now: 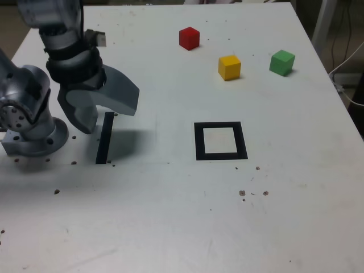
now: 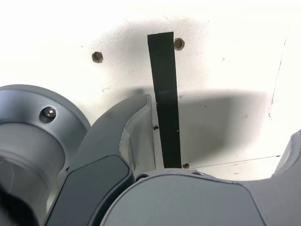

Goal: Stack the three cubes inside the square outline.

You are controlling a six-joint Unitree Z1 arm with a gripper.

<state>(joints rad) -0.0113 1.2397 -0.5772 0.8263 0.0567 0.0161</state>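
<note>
Three cubes sit apart on the far side of the white table in the exterior view: a red cube (image 1: 189, 38), a yellow cube (image 1: 229, 67) and a green cube (image 1: 282, 62). The square outline (image 1: 198, 142), a black frame with a pale centre, lies nearer, with nothing inside it. At that view's left, my gripper (image 1: 108, 116) hangs open and empty just above the table, well away from the cubes. In the wrist view the gripper (image 2: 221, 120) shows only bare table and a black strip between its spread jaws.
A narrow black tape strip (image 1: 104, 139) (image 2: 165, 94) lies under the gripper. The arm's grey base (image 1: 31, 125) stands at the exterior view's left edge. Small holes and specks dot the table (image 1: 170, 227). Cables hang past the right edge.
</note>
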